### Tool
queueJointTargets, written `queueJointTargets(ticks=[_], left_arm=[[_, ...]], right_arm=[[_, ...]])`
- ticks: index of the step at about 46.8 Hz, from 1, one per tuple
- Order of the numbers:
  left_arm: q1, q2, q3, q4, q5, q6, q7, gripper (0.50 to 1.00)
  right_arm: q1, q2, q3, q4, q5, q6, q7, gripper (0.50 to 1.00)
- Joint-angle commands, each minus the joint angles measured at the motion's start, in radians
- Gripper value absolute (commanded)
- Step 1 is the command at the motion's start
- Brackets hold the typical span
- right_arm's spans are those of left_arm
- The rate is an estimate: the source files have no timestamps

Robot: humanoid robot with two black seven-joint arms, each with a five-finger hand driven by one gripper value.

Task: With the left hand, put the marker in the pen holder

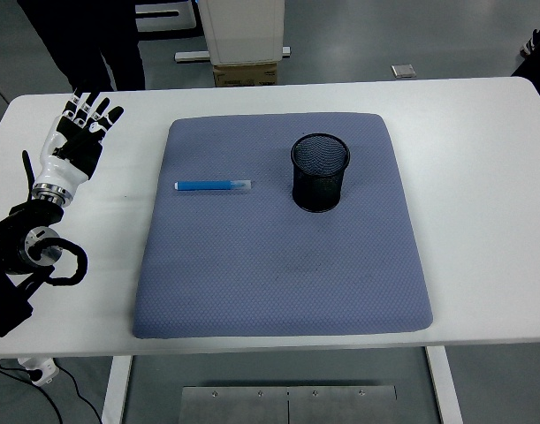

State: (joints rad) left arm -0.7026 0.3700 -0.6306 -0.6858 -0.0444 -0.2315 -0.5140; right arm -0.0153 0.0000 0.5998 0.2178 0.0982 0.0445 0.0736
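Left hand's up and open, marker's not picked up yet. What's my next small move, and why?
Probably swing the left hand rightward over the marker. The hand is open and empty, above bare table left of the blue mat, while the marker lies flat on the mat, left of the upright pen holder. It needs grasping first.

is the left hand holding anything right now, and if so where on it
Nothing is held. The left hand is open over the table, fingers spread, and the marker lies apart on the blue mat.
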Motion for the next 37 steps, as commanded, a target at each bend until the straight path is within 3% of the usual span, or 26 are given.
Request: queueJointTargets(ticks=[1, 17, 24, 37], left_arm=[[0.0, 0.0, 0.0, 0.0, 0.0, 0.0, 0.0, 1.0], [0.0, -0.017, 0.0, 0.0, -0.031, 0.001, 0.002, 1.0], [0.009, -0.023, 0.002, 0.0, -0.043, -0.035, 0.002, 1.0], [0.003, -0.045, 0.002, 0.0, -0.038, -0.045, 0.002, 1.0]], right_arm=[[0.0, 0.0, 0.0, 0.0, 0.0, 0.0, 0.0, 1.0], [0.0, 0.0, 0.0, 0.0, 0.0, 0.0, 0.0, 1.0], [0.0, 0.0, 0.0, 0.0, 0.0, 0.0, 0.0, 1.0], [0.0, 0.0, 0.0, 0.0, 0.0, 0.0, 0.0, 1.0]])
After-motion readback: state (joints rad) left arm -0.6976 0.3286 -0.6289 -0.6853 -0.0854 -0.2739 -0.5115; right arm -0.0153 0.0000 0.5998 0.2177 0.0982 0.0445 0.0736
